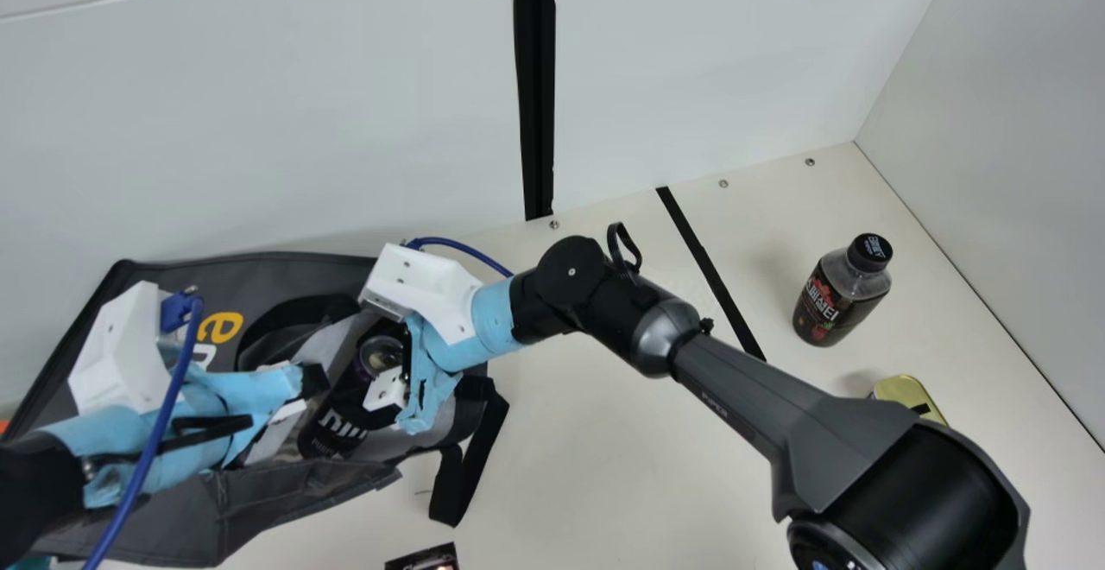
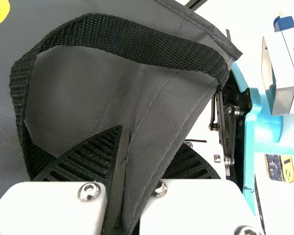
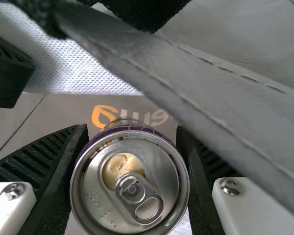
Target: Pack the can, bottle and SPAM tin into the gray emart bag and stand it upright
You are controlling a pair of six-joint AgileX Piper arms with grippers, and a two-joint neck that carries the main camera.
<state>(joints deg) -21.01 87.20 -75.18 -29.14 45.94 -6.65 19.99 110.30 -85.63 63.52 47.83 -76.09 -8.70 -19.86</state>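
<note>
Foremost, the right arm [image 1: 744, 406] keys its gripper [image 3: 132, 129] tight on the can [image 3: 98, 196] at the mouth of the gray bag [image 1: 190, 518], presumably for loading, the left gripper [image 2: 153, 137] pinching the bag, likely to steady it; bottle [image 1: 829, 311] and tin [image 1: 902, 392] sit well apart.

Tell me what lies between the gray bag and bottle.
Between bag and bottle, the main view shows a black stripe on the table, and the right arm overhead.

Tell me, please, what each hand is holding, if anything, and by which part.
The right hand holds the can by its sides, near the lid; the left hand holds the gray bag by its stitched edge.
</note>
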